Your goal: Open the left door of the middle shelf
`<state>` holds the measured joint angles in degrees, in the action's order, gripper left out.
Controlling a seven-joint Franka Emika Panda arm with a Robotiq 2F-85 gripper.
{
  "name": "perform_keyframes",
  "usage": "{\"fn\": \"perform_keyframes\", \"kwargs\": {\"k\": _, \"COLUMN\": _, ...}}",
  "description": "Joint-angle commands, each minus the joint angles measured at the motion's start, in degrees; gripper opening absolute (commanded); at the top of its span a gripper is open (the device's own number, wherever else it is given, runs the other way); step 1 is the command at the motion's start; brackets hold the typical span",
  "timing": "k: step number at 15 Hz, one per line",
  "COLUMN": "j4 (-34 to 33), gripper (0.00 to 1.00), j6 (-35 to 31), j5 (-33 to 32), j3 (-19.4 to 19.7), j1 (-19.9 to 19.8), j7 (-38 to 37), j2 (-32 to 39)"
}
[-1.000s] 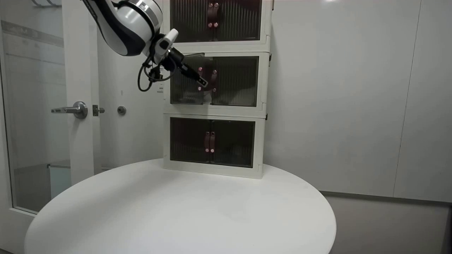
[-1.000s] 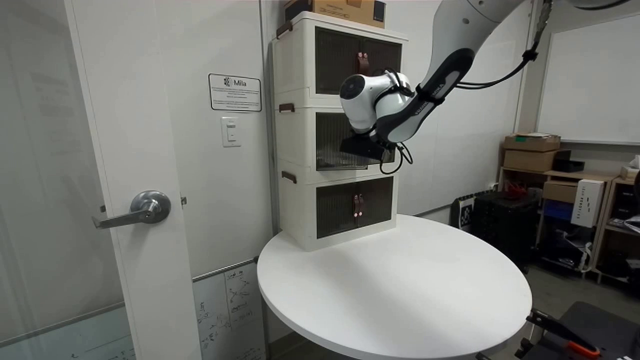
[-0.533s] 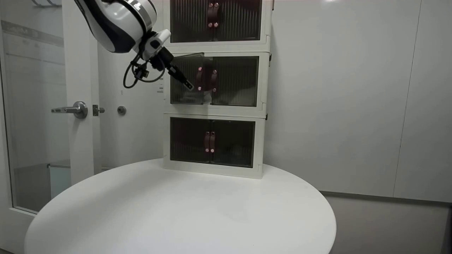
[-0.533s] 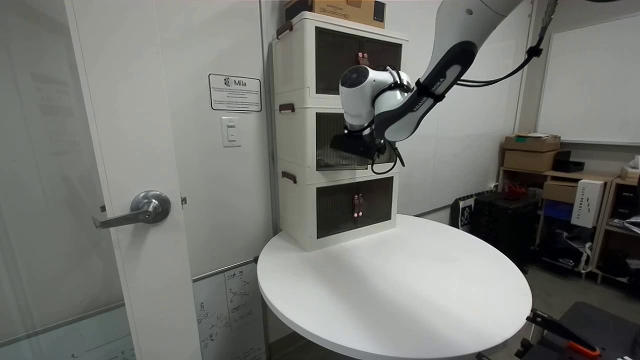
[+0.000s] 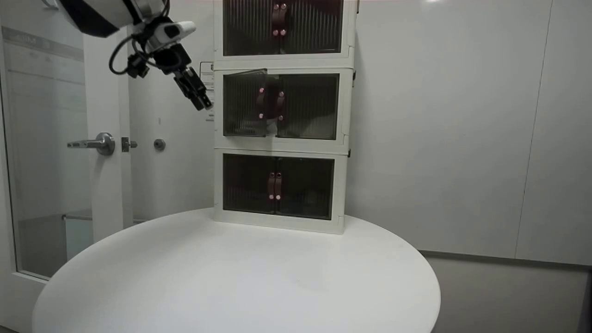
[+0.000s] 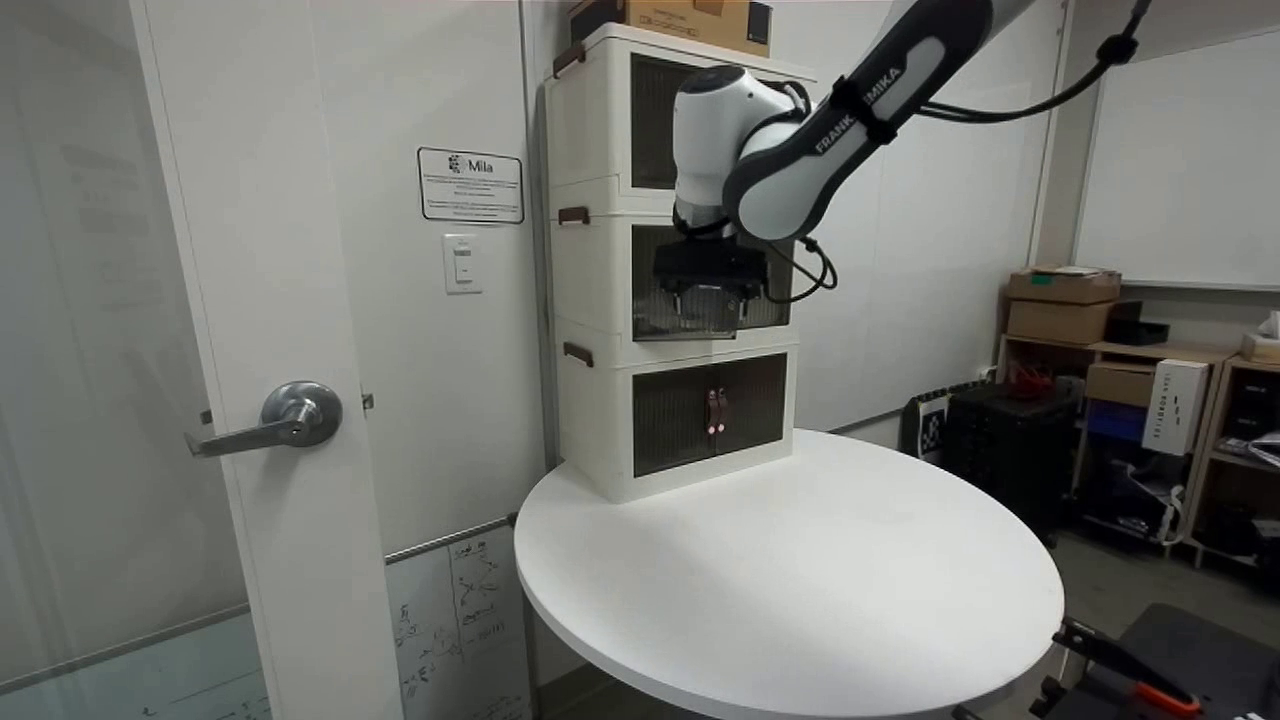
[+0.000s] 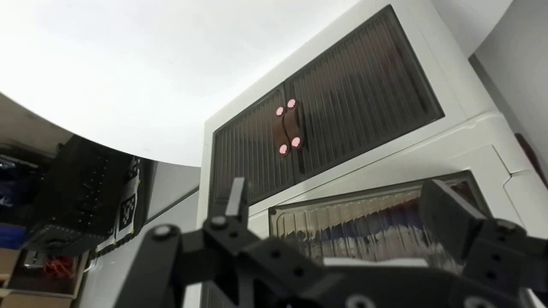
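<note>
The left door (image 5: 243, 106) is a dark smoked ribbed panel on the middle shelf (image 5: 282, 144). It stands slightly ajar, its inner edge swung outward, leaving a gap beside the right-hand panel. Its reddish handle (image 5: 261, 102) is at that inner edge. My gripper (image 5: 205, 106) hangs in front of the cabinet, left of the door in that exterior view, apart from it. In an exterior view the gripper (image 6: 708, 310) overlaps the door (image 6: 655, 290). In the wrist view my gripper (image 7: 338, 196) is open and empty, with the door (image 7: 355, 226) behind its fingers.
The bottom tier (image 5: 277, 223) with closed doors stands on a round white table (image 5: 240, 277). The top tier (image 5: 284, 61) has closed doors too. A room door with a metal lever (image 5: 99, 144) stands beside the table. A cardboard box (image 6: 690, 22) sits on top of the cabinet.
My arm has drawn back from the door, moving left in an exterior view. The gripper has turned so both fingers show. The door has stayed slightly ajar.
</note>
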<state>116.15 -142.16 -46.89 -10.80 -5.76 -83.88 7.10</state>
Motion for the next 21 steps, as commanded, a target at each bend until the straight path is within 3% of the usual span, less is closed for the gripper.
{"fn": "perform_keyframes", "kwargs": {"k": 1, "j4": 0.7, "gripper": 1.00, "j6": 12.4, "j5": 6.2, "j3": -3.3, "j1": -1.0, "j7": 15.3, "j2": -8.6}}
{"fn": "perform_keyframes", "kwargs": {"k": 2, "j4": -1.1, "gripper": 1.00, "j6": 16.7, "j5": 6.9, "j3": 1.1, "j1": 3.7, "j7": 19.2, "j2": -9.8}}
{"fn": "perform_keyframes", "kwargs": {"k": 6, "j4": -9.5, "gripper": 1.00, "j6": 30.6, "j5": 4.6, "j3": 3.4, "j1": 4.8, "j7": 35.6, "j2": -11.6}}
{"fn": "perform_keyframes", "kwargs": {"k": 7, "j4": -11.3, "gripper": 1.00, "j6": 32.3, "j5": 4.0, "j3": 2.3, "j1": 3.0, "j7": 39.7, "j2": -11.5}}
{"fn": "perform_keyframes", "kwargs": {"k": 9, "j4": -15.2, "gripper": 1.00, "j6": 33.7, "j5": 5.5, "j3": 5.1, "j1": 4.5, "j7": 48.8, "j2": -10.0}}
{"fn": "perform_keyframes", "kwargs": {"k": 11, "j4": -18.6, "gripper": 1.00, "j6": 30.1, "j5": 13.3, "j3": 7.3, "j1": 4.2, "j7": 57.2, "j2": -8.5}}
{"fn": "perform_keyframes", "kwargs": {"k": 12, "j4": -13.9, "gripper": 1.00, "j6": 30.9, "j5": 8.6, "j3": 6.3, "j1": 4.5, "j7": 50.1, "j2": -11.4}}
{"fn": "perform_keyframes", "kwargs": {"k": 21, "j4": -18.1, "gripper": 1.00, "j6": 29.9, "j5": 13.5, "j3": 8.1, "j1": 4.5, "j7": 61.0, "j2": -8.4}}
